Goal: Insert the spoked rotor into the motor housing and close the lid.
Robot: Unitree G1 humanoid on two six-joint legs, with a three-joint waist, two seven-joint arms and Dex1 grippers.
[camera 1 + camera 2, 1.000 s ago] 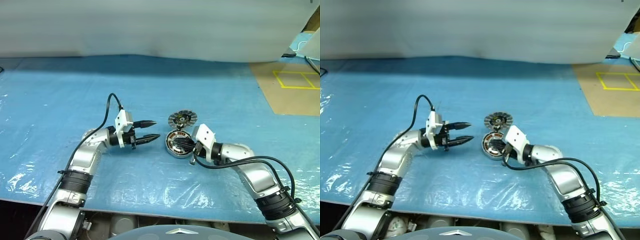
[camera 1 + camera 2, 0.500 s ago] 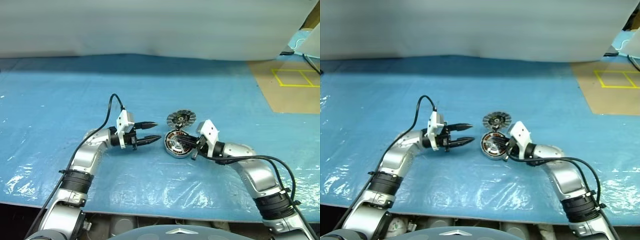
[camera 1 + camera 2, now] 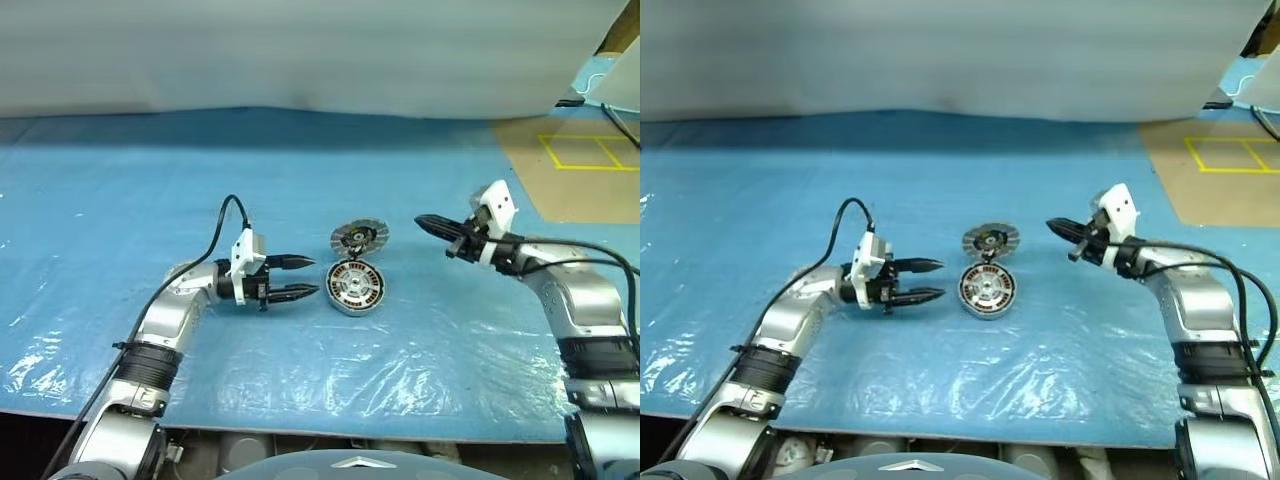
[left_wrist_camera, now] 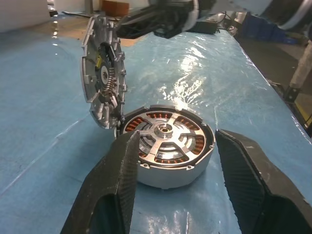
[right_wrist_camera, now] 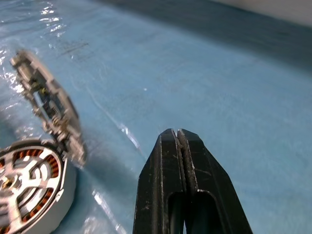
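The motor housing point(image 3: 356, 286) is lying flat on the blue plastic sheet point(image 3: 120, 200) covering the worktop, near the middle of the scene. The spoked rotor point(image 4: 165, 134) is sitting inside the housing, its grey spokes spanning the ring of copper-coloured windings point(image 4: 187, 123) and its hub lying at the centre. The lid point(image 3: 359, 237) is standing open at the far edge of the housing, tilted up on edge and meeting the housing at its rim; its ribbed inner face with the dark hub is facing the housing.

The left end effector point(image 3: 303, 278) is hovering just beside the housing on the robot's left, pointing level toward it. Its two black fingers point(image 4: 114, 190) are standing apart, gripping nothing and touching neither housing nor lid; in the left wrist view the housing is showing between them.

The right end effector point(image 3: 424, 223) is hanging above the sheet, well apart from the housing on the robot's right, pointing toward the lid. Its fingers point(image 5: 168, 180) are pressing together with nothing between them.

Beyond the sheet, a brown floor area with yellow tape lines point(image 3: 590, 150) is showing at the far right.
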